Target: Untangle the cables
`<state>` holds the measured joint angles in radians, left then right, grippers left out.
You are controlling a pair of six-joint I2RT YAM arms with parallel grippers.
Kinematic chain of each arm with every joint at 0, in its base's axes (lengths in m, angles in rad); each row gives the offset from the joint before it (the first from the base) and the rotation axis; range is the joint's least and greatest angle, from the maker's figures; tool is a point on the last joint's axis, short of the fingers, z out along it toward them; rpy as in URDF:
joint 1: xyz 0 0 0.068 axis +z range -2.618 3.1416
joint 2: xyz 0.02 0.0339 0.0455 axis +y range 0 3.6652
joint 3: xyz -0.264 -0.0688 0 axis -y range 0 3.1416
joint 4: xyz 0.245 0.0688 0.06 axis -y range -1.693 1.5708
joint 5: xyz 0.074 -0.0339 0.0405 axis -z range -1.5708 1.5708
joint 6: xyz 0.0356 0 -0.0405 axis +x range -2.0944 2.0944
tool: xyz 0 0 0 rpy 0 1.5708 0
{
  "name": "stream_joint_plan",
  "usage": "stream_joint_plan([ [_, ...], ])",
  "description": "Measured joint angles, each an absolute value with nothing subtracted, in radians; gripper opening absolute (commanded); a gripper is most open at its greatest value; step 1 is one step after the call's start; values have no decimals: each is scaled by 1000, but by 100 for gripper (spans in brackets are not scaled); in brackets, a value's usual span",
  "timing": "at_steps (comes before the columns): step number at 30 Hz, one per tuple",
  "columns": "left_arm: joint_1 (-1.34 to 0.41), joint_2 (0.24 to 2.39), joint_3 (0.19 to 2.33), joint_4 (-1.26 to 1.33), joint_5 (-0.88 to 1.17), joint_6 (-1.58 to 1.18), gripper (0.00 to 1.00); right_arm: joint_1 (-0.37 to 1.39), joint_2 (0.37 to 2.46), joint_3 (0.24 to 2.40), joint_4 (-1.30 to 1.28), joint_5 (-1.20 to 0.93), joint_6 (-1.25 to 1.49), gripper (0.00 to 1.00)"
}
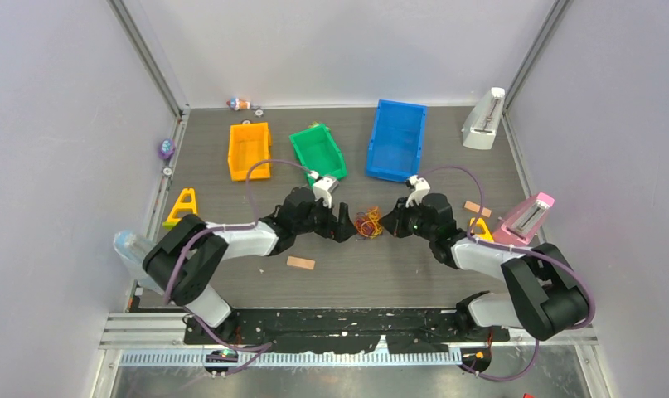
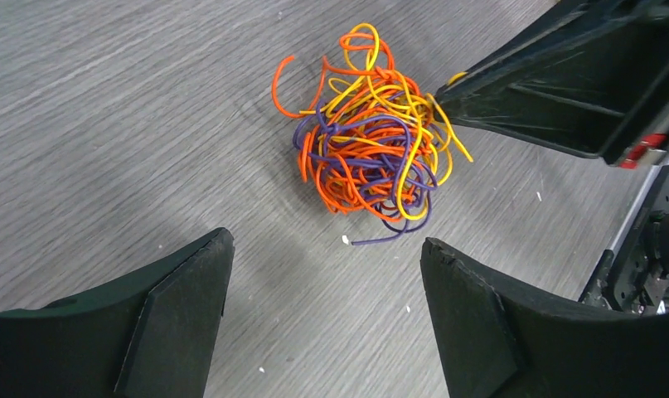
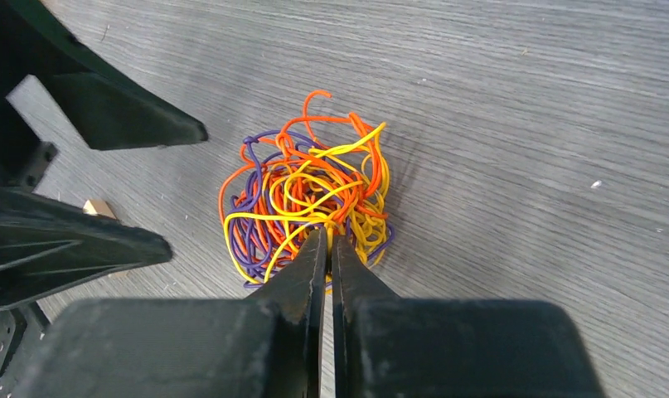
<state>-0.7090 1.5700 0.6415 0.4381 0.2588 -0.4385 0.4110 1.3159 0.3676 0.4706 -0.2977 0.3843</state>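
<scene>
We see 1 tangled ball of yellow, orange and purple cables (image 3: 310,186); right gripper (image 3: 329,239) pinching its yellow strands, left gripper (image 2: 327,243) spread nearby.

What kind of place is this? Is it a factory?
Probably a robot practice booth in a lab, not a factory: two robot arms bolted to a table, plain walls around it, and an orange bin, green bin and blue bin behind a tangle of cables.

Two grippers were out there, left gripper (image 1: 345,224) and right gripper (image 1: 390,225), one tangle of cables (image 1: 367,222) between them. Beyond them stood three bins: orange bin (image 1: 249,151), green bin (image 1: 318,152), blue bin (image 1: 396,139).
</scene>
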Motion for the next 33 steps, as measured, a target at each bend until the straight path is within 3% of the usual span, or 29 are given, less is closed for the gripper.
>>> stream_joint_plan([
  [7,-733,1706,720,438,264,-463,70,411,1306,364,486,-298,381,5],
  [9,-739,1739,745,442,266,-474,51,411,1305,359,492,-299,381,5],
  [12,-742,1784,779,462,277,-505,5,411,1295,348,501,-298,381,6],
  [13,-742,1789,783,467,281,-503,0,411,1291,346,501,-298,381,5],
  [17,-743,1766,751,510,261,-520,0,413,1256,329,500,-289,381,5],
  [27,-732,1433,548,487,159,-491,0,417,1104,276,461,-144,385,5],
  [33,-626,1276,469,418,137,-479,0,417,1086,276,411,-68,400,5],
])
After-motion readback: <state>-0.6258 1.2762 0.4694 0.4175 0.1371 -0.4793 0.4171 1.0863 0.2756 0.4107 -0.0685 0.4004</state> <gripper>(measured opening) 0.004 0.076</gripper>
